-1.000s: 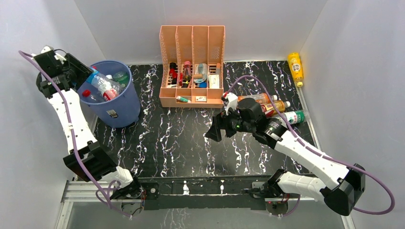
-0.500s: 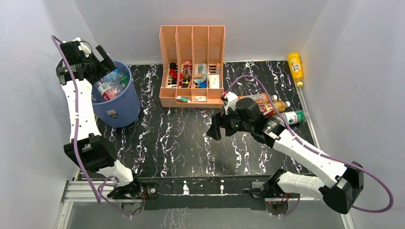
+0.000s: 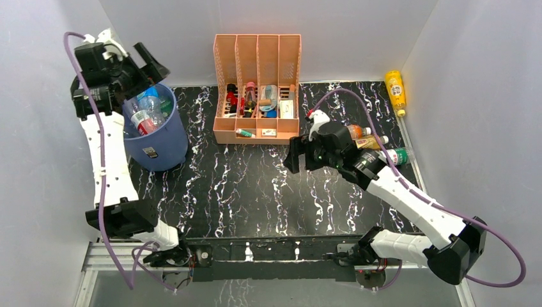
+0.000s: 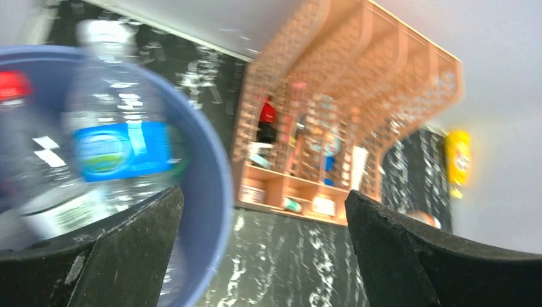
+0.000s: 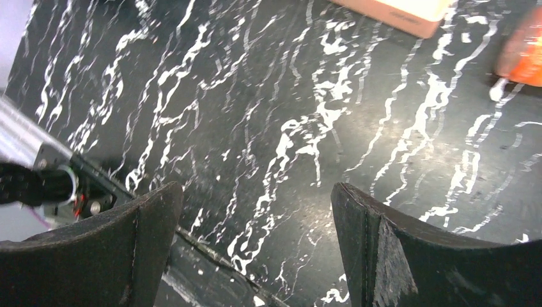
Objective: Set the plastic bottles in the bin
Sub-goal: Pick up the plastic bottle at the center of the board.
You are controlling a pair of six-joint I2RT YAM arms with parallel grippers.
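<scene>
Holding right gripper [image 3: 294, 155] wide, empty, above the table [image 3: 243, 192] near 3 lying bottles [image 3: 367, 142]; hanging left gripper [image 3: 148, 64] wide, empty, over the bin [image 3: 167, 137] containing more bottles [image 3: 142, 118]; seeing 1 yellow bottle [image 3: 395, 91] lying far right.

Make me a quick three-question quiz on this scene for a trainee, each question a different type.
1. Short answer: in the left wrist view, what colour is the label on the bottle lying in the bin?
2. True or false: the right gripper is shut on a bottle.
3. Multiple choice: the yellow bottle lies A) in the bin, B) in the right gripper, C) on the table by the far right wall.
Key: 1 blue; 2 false, its jaws stand open over bare table; 3 C.
</scene>
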